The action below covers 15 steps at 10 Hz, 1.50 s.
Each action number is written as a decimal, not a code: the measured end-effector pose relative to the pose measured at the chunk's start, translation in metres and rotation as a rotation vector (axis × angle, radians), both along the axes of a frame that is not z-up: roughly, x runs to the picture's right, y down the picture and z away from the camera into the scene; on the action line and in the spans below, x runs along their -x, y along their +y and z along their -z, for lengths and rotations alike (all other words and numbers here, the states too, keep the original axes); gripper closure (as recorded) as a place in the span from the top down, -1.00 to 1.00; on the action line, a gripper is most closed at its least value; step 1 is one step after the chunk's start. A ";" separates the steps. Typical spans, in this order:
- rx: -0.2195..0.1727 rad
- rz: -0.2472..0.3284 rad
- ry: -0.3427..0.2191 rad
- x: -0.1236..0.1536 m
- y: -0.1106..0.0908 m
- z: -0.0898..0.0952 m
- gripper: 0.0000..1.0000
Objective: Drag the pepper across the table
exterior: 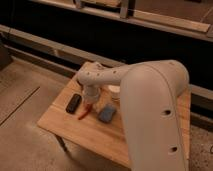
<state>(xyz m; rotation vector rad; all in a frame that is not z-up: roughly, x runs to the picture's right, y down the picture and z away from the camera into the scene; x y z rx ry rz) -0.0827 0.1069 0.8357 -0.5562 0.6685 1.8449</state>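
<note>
A white robot arm [150,100] is reaching down from the right foreground over a light wooden plank-top table [75,129]. Its broad upper segment is filling much of the view and covering much of the table's right side. The arm is bending at a rounded joint above the tabletop and pointing its wrist straight down. The gripper [89,103] is hanging low over the left-centre of the table, right above the upper end of the pepper [83,115].

Whether the gripper is released, clenched or grasping the pepper cannot be told. The tool's tip is showing only as a dark shape merging with the pepper's red, and it is unclear whether the two are touching.

The pepper, small, slim and red-orange, is lying on the planks at a slant, its lower end pointing toward the table's near-left edge. It is lying between a black oblong device [73,103] just to its left and a blue rectangular block [106,113] just to its right, apart from both. A pale round object [114,90], partly hidden by the arm, is sitting behind the blue block. The table is standing on a speckled floor [25,125] before a dark wall.
</note>
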 end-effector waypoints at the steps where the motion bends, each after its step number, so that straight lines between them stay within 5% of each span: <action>1: -0.015 0.007 -0.010 0.003 -0.002 0.001 -0.41; 4: -0.049 0.035 -0.030 0.009 -0.004 0.008 -0.97; 10: -0.159 0.134 -0.026 0.017 -0.041 0.045 -1.00; 15: -0.278 0.368 -0.088 0.056 -0.103 0.104 -1.00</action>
